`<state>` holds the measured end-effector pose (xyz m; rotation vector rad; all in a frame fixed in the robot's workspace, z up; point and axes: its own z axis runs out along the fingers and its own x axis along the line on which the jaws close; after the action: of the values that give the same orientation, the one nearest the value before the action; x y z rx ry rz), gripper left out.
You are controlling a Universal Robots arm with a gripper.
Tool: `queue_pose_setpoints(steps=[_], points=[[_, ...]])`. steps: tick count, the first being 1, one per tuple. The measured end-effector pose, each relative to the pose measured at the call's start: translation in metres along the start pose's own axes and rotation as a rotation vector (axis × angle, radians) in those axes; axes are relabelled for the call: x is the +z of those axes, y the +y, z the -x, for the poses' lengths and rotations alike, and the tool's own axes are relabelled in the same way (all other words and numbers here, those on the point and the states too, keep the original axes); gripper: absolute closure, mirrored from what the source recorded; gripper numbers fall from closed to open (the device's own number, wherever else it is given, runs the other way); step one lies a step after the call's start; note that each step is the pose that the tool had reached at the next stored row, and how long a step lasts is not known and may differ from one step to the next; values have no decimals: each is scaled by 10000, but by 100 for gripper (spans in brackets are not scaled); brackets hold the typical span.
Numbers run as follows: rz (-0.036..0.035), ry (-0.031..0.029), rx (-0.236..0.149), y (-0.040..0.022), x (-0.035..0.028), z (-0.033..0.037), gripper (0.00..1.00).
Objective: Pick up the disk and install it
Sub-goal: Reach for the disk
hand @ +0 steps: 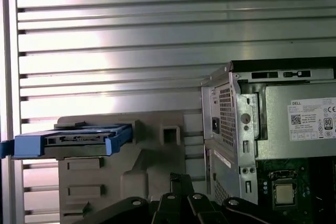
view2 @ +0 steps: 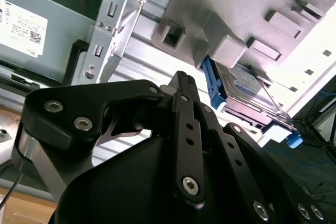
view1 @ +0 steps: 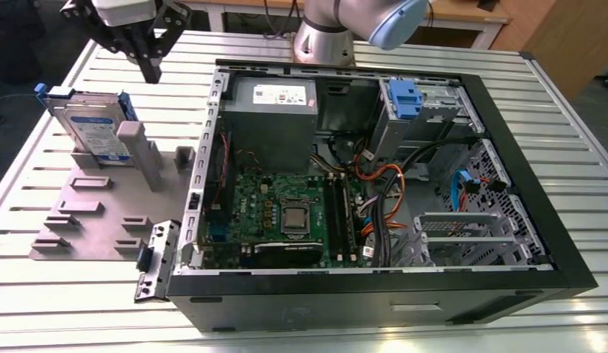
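Observation:
The disk [view1: 92,126] stands on edge in a grey holder [view1: 137,151] on the exterior view's left, its white-and-blue label facing out and its blue handle at the far end. My gripper [view1: 150,73] hangs above the table just behind and to the right of it, fingers drawn together with nothing between them. In the first wrist view the disk [hand: 73,140] shows edge-on with its blue rails, off to one side of my fingertips [hand: 181,178]. The second wrist view shows the gripper [view2: 181,78] apart from the disk [view2: 247,94].
The open computer case [view1: 520,169] lies on the slatted metal table [view1: 578,110], with a grey power-supply box [view1: 272,110], a motherboard [view1: 284,209] and another blue-handled carrier [view1: 403,99] in its drive cage. A grey fixture plate [view1: 93,220] bears the holder. The arm's base [view1: 328,33] stands behind the case.

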<state>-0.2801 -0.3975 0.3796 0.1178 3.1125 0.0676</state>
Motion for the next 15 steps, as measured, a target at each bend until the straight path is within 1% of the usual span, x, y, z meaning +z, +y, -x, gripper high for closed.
queue_pose_setpoints(steps=[1,2,4,13,15], points=[[0,0,1,-1,4,-25,89],[0,-1,2,-3,15,-81,89],[1,-1,1,-5,29,-153,89],[-1,0,2,-16,85,-391,89],[0,0,1,-7,97,-449,89]])
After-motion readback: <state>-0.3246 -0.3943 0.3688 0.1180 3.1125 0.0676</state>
